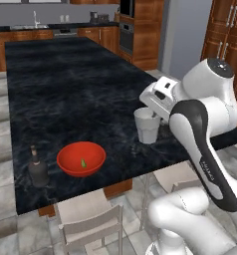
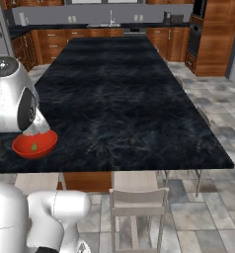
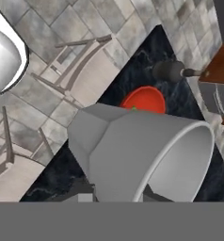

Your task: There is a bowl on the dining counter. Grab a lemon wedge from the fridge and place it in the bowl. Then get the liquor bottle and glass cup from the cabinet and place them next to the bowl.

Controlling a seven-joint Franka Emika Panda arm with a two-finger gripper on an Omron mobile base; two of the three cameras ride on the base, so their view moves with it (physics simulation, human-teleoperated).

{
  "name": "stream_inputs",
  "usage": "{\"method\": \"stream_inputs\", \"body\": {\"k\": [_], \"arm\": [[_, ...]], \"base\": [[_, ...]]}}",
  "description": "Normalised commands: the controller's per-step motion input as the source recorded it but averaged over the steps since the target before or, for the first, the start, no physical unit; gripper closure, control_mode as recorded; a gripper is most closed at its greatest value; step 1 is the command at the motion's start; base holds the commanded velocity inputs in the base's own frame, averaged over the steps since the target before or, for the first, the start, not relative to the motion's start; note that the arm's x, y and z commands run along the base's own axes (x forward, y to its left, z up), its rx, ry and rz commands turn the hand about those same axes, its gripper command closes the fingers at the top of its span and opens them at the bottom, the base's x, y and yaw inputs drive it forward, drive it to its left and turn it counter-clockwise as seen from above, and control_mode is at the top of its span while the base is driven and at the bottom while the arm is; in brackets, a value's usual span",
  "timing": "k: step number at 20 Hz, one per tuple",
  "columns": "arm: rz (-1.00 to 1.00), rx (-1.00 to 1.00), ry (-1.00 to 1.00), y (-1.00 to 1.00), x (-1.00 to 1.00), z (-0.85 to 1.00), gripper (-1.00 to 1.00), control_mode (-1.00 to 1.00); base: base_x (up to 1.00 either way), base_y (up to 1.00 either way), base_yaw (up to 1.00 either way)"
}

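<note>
Going from the left of the left base view, the liquor bottle (image 1: 38, 169) already stands upright on the dark surface (image 1: 70, 84), just beside the red bowl (image 1: 81, 159), so that part of the task looks done. The bowl sits near the front edge of the surface, and a small green-yellow sliver, the lemon wedge (image 1: 83, 163), lies inside it, so the first step appears finished too. Further right, the glass cup (image 1: 147, 125) is upright and well above the surface, apart from the bowl, with the hand (image 1: 158, 107) directly at its rim; judging by how the white wrist sits on the cup and by the hand view, where the cup (image 3: 142, 155) fills the foreground right against the camera, the hand is clamped on the glass cup. What seems left is the last stretch: bringing the cup nearer the bowl, setting it down and letting go. Several things are hard to settle. The fingertips themselves are covered by the cup and wrist, so the exact contact cannot be made out. Just how high the cup's base hangs above the surface I cannot tell. In the right base view the arm's big white joint covers the upper part of the cup, and the bottle is cut off at the left edge there.
</note>
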Motion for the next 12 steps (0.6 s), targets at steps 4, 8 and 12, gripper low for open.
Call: {"method": "stream_inputs", "body": {"k": [4,8,12], "arm": [[0.0,0.17,0.0,0.0,0.41,-0.39,1.0,-1.0],[0.0,0.01,0.0,0.0,0.38,-0.46,1.0,-1.0],[0.0,0.0,0.0,0.0,0.36,-0.44,1.0,-1.0]], "base": [[0.0,0.0,0.0],[0.0,0.0,0.0],[0.0,0.0,0.0]]}}
